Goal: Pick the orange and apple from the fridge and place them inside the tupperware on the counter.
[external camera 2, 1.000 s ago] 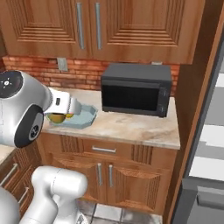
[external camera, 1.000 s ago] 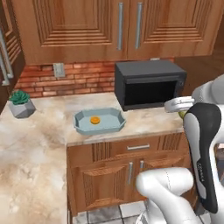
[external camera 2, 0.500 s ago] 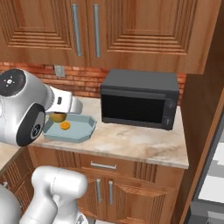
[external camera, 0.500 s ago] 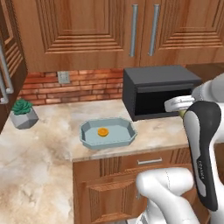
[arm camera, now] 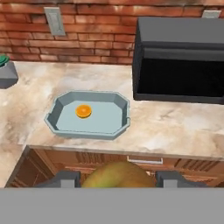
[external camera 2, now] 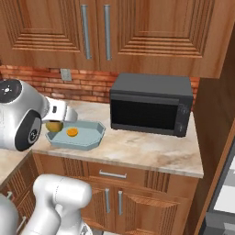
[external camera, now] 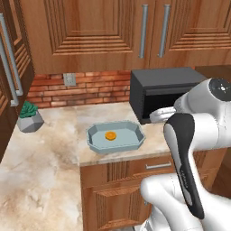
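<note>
My gripper is shut on the apple, a dull golden-brown fruit that fills the gap between the two fingertips. In the right base view the apple hangs just over the left end of the tupperware. The tupperware is a pale blue-grey tray on the beige counter, ahead of and below the hand. The bright orange lies inside it, left of centre. The orange sits mid-tray in the tupperware. A pale grey strip of the fridge shows at the right edge.
A black microwave stands on the counter right of the tray, close to the arm's hand. A grey plant pot sits far left near the brick wall. Wooden cabinets with bar handles hang above.
The whole picture has shifted, so the base has driven and the camera moved with it. The tray and microwave now look larger and closer. The apple stays held in the gripper.
</note>
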You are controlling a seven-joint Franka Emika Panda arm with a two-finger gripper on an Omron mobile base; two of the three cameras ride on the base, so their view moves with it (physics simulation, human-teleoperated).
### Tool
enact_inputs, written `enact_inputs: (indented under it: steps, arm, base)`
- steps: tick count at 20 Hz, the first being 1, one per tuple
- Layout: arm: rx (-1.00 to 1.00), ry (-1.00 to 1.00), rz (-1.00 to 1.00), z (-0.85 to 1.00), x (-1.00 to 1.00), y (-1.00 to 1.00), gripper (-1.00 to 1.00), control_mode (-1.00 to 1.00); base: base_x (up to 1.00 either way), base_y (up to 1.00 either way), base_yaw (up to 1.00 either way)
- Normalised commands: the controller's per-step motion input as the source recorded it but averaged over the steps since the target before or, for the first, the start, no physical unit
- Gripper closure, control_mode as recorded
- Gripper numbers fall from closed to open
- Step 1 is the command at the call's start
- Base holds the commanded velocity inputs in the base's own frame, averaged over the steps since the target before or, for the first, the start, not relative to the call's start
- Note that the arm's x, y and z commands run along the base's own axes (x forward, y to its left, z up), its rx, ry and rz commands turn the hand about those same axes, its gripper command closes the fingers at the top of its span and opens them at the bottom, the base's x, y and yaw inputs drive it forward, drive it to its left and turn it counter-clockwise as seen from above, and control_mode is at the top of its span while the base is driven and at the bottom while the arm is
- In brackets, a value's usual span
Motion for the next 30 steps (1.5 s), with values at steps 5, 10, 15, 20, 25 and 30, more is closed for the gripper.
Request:
enact_inputs:
  steps: [5, 10, 15, 20, 25, 30]
  arm:
    - [0.0, 0.08, 0.0, -0.36, 0.87, 0.06, 1.0, -1.0]
    - [0.0, 0.12, 0.0, -0.4, 0.94, 0.16, 1.0, -1.0]
    - [0.0, 0.11, 0.0, -0.49, 0.74, 0.28, 1.0, -1.0]
    - [0.0, 0.01, 0.0, -0.56, 0.49, 0.26, 1.0, -1.0]
    - [0.0, 0.0, 0.0, -0.41, 0.27, 0.11, 1.0, -1.0]
    - [0.0, 0.0, 0.0, -0.23, 0.19, 0.0, 1.0, -1.0]
  base:
    - [0.0, 0.0, 0.0]
    - [0.0, 0.0, 0.0]
    - [0.0, 0.0, 0.0]
    - [0.0, 0.0, 0.0]
    - [0.0, 0.0, 0.0]
    - [0.0, 0.0, 0.0]
